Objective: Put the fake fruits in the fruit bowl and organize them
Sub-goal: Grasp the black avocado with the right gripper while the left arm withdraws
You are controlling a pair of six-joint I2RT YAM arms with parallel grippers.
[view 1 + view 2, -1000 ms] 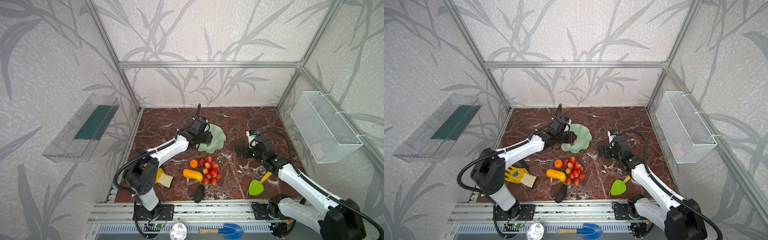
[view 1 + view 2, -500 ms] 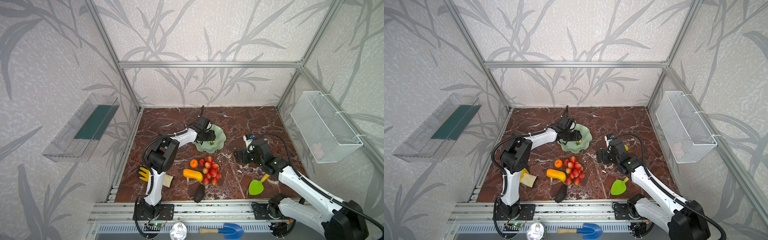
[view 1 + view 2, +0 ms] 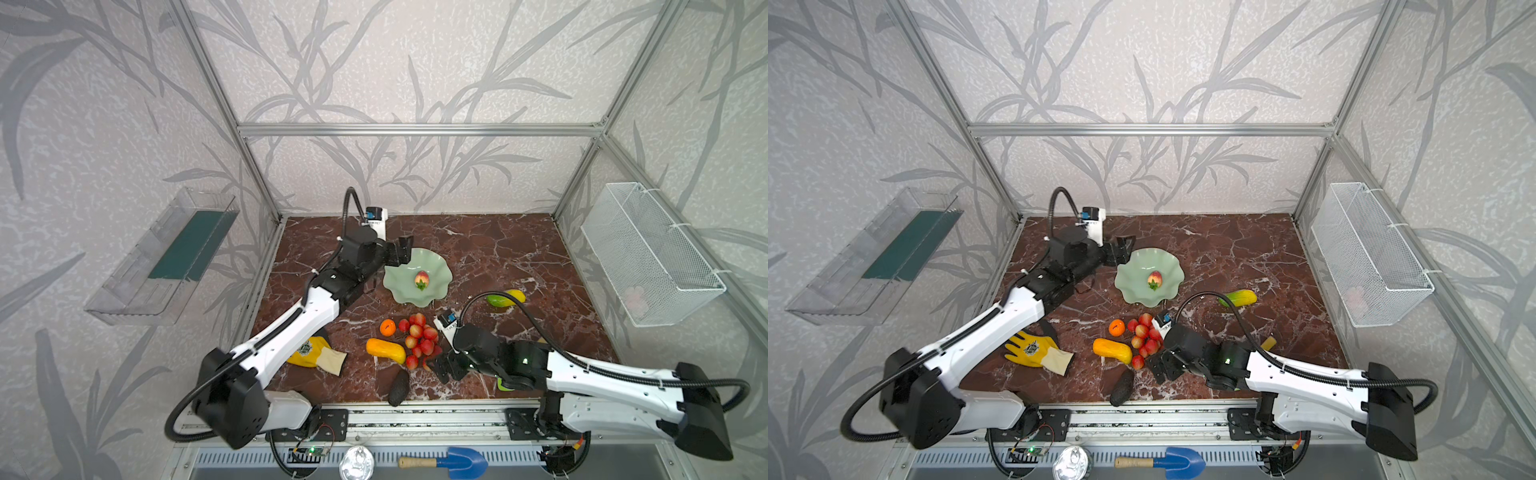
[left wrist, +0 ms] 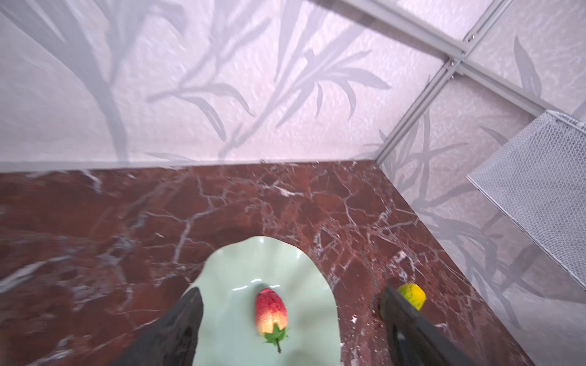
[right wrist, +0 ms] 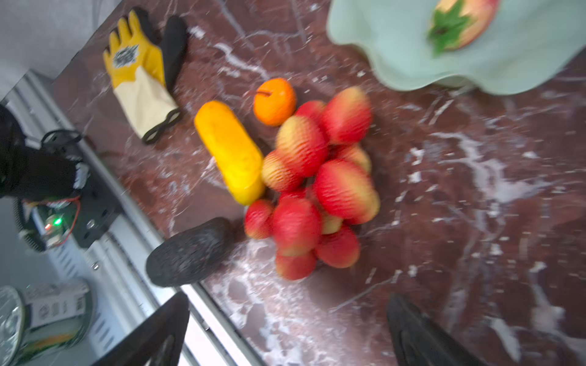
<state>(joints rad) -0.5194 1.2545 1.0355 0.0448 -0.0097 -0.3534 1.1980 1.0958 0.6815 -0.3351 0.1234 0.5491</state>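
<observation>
Strawb. in bowl (alone, ctr)

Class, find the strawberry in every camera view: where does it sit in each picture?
Top view: strawberry at the middle of the fruit bowl.
Top view: also mid-bowl.
Left wrist: in the bowl, leaves toward the camera.
Right wrist: in the bowl, beyond the berry cluster.
Shared landmark: the bowl's wavy rim.

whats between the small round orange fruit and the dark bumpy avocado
The yellow-orange oblong plastic fruit lies between them, as shown in both top views.
</observation>
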